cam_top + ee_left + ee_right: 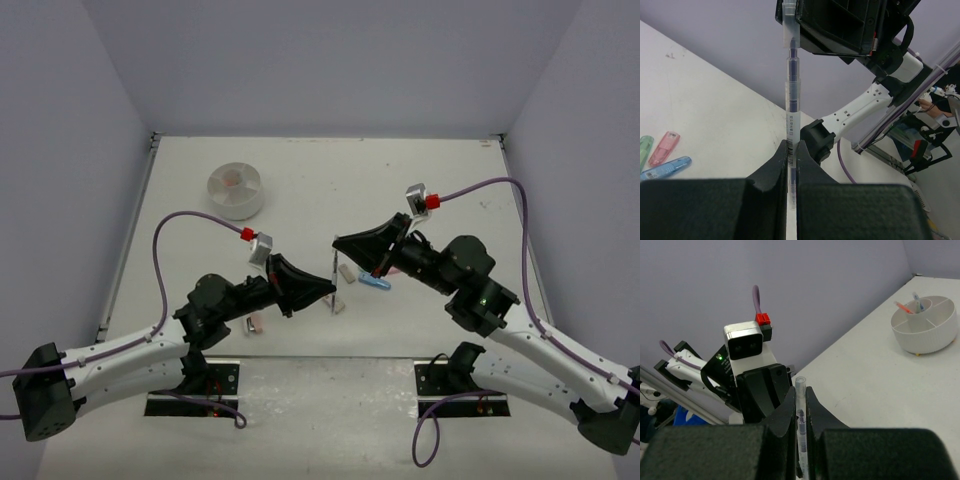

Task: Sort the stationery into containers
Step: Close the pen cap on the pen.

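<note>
Over the near middle of the table [450,190], both arms meet tip to tip. The left gripper [791,159] is pressed together on a clear-barrelled pen [791,115], with the barcode part of the barrel sitting at the fingertips. The pen runs straight out from it, and its clear clipped cap end is up against the right gripper [801,407]. In the right wrist view, the right fingers [785,412] are also closed tight on a thin clear pen. Its far end pokes out beside the left gripper's black fingers, so it looks like one pen pinched at both ends and held off the table. In the top view the pen shows as a thin upright stick between the grippers.

The white divided dish [245,207] is far left, well apart from both grippers. An orange pen [902,306] and a blue pen [916,300] stand tilted in its centre cup. What lies in the outer compartments cannot be told.

Loose on the table, the left wrist view shows a green capsule [645,147], a pink capsule [664,148] and a blue capsule [665,168] lying close together. A tan eraser [347,271] is just near of the right gripper. A small pink piece [255,323] lies near the left arm, partly under it.
</note>
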Available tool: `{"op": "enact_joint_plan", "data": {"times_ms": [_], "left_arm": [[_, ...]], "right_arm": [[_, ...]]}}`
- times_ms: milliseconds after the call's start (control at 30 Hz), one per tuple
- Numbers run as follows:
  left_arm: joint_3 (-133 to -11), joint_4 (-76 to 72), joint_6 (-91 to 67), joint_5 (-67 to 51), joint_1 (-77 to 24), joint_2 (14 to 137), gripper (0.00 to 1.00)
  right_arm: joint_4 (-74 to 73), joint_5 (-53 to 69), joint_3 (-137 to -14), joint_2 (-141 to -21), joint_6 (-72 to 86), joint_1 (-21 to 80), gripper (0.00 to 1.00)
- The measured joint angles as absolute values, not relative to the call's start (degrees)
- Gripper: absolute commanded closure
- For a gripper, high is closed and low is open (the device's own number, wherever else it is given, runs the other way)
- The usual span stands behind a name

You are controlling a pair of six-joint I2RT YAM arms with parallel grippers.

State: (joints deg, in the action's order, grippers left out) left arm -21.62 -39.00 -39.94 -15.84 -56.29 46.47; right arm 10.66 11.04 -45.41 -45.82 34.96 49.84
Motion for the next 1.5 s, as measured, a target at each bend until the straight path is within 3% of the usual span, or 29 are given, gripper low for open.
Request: {"op": "enact_joint_plan", "data": {"times_ms": [1500], "left_arm": [[-23.3, -31.6, -37.7, -13.4, -56.4, 42.5, 1.0]], "right_arm": [[10.6, 14.2, -43.5, -44.1, 28.4, 49.8, 0.99]]}}
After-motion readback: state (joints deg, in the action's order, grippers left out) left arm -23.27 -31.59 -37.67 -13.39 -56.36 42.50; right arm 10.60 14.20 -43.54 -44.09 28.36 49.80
